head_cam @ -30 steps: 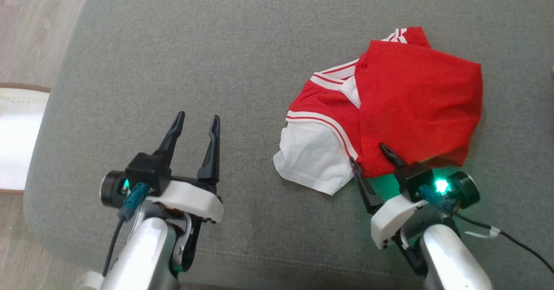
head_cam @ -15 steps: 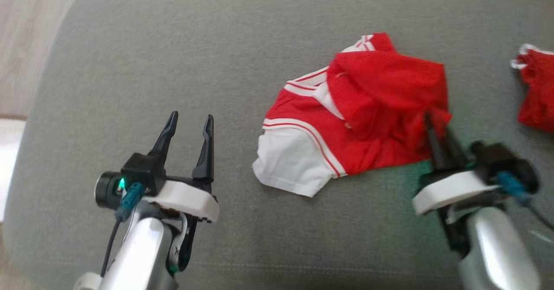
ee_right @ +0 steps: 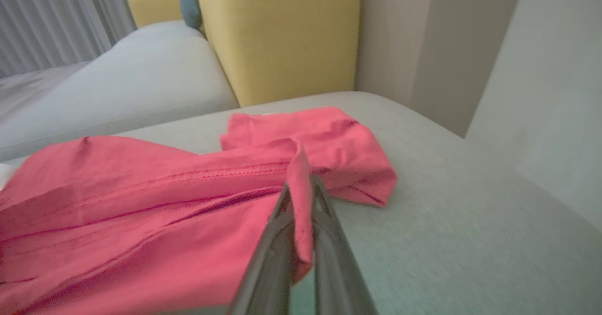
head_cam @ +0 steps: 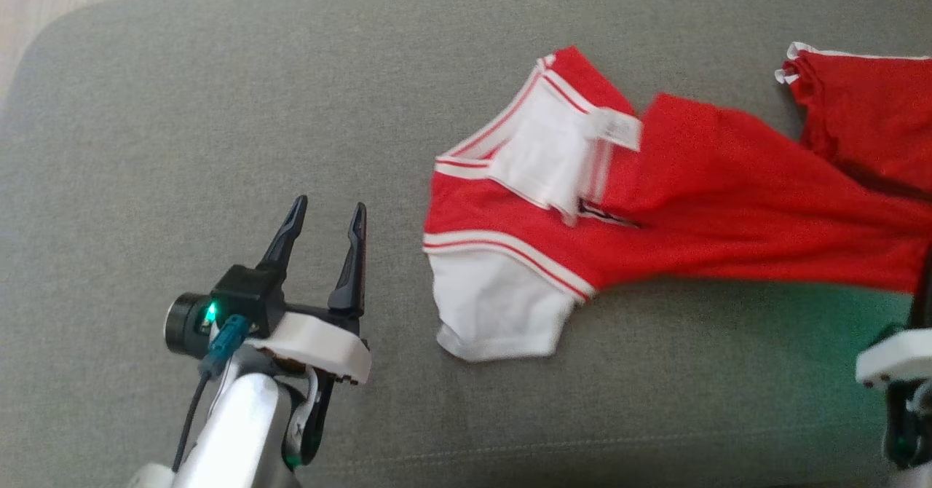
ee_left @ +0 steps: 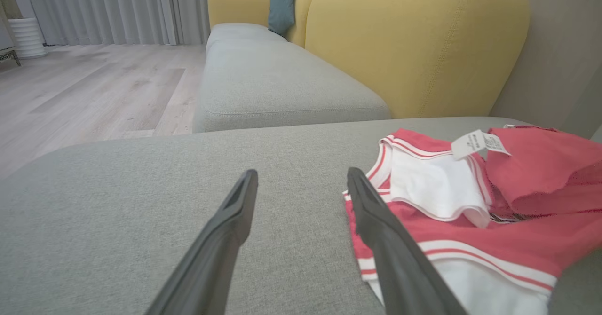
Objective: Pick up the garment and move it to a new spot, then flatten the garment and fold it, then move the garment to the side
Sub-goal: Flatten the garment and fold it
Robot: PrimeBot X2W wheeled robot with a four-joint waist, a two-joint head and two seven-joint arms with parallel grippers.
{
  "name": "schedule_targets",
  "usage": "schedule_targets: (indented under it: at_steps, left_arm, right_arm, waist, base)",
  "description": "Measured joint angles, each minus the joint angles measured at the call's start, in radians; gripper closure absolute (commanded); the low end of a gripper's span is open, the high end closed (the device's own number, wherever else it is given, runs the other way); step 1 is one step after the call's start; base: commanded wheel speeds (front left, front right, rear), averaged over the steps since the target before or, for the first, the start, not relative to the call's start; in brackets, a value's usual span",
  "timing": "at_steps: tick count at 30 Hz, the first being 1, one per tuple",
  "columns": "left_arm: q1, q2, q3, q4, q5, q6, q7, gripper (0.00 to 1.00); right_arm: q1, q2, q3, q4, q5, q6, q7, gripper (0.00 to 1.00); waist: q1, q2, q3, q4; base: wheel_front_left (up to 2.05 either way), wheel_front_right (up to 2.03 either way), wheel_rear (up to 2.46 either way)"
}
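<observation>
The garment [head_cam: 641, 204] is a red shirt with white sleeves, white stripes and a white collar tag. It lies on the grey cushion [head_cam: 218, 109], pulled out long toward the right. My right gripper [ee_right: 301, 185] is shut on a fold of its red hem, and cloth hangs between the fingers. In the head view its white mount [head_cam: 894, 357] sits at the right edge. My left gripper [head_cam: 328, 215] stands open over bare cushion, left of the white sleeve and apart from it. The left wrist view shows that left gripper [ee_left: 302, 174] with the garment [ee_left: 470, 221] beside its right finger.
A second red cloth with white trim [head_cam: 859, 116] lies at the far right, bunched just beyond the held hem [ee_right: 329, 155]. A yellow sofa back [ee_left: 414, 42] and another grey seat [ee_left: 273, 84] stand behind the cushion. Wood floor [ee_left: 94, 84] lies to the left.
My right gripper has shut on the red hem and pulled it right, unfolding and stretching the garment. The head camera has turned right. The left gripper has stayed open and shifted a little as my body turned.
</observation>
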Motion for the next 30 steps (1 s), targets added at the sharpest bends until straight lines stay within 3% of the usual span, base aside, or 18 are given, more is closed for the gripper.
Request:
schedule_targets:
  at_steps: [2,3,4,9,15,21,30]
  left_arm:
    - [0.0,-0.002,0.0,0.002,0.0,-0.004,0.0,0.0]
    - [-0.001,-0.002,0.0,0.005,0.0,-0.004,0.0,0.0]
    - [-0.001,-0.002,0.0,0.007,0.0,-0.004,0.0,0.0]
    - [-0.004,-0.005,0.001,0.018,0.007,-0.013,0.0,0.0]
    - [-0.004,-0.009,0.003,0.021,0.009,-0.014,0.0,0.0]
    - [-0.003,-0.021,0.006,0.016,0.009,-0.014,0.0,0.0]
    - [-0.002,-0.027,0.005,0.002,0.009,-0.014,0.0,0.0]
  right_arm:
    - [0.0,0.0,-0.036,0.053,0.0,0.0,0.009,1.0]
    - [0.0,0.001,-0.046,0.081,-0.002,0.0,0.013,0.73]
    - [-0.001,0.003,-0.058,0.107,-0.014,0.0,0.015,0.0]
    - [-0.011,0.003,-0.049,0.169,-0.046,0.0,-0.043,0.0]
    - [-0.067,0.002,0.169,0.081,-0.047,0.0,-0.127,0.0]
    - [-0.056,0.001,0.375,-0.039,-0.046,0.0,-0.143,0.0]
    - [0.034,0.0,0.5,-0.073,-0.092,0.0,-0.099,0.0]
  waist:
    - [0.0,0.0,0.004,-0.007]
    - [0.0,0.0,0.006,-0.009]
    - [0.0,0.0,0.008,-0.011]
    - [0.0,0.0,0.01,-0.012]
    - [0.0,0.0,0.001,0.002]
    - [0.0,0.0,-0.013,0.038]
    - [0.0,0.0,-0.02,0.115]
  base:
    - [0.0,0.0,0.0]
    - [0.0,0.0,0.0]
    - [0.0,0.0,0.0]
    - [0.0,0.0,0.0]
    - [0.0,0.0,0.0]
    - [0.0,0.0,0.0]
    - [0.0,0.0,0.0]
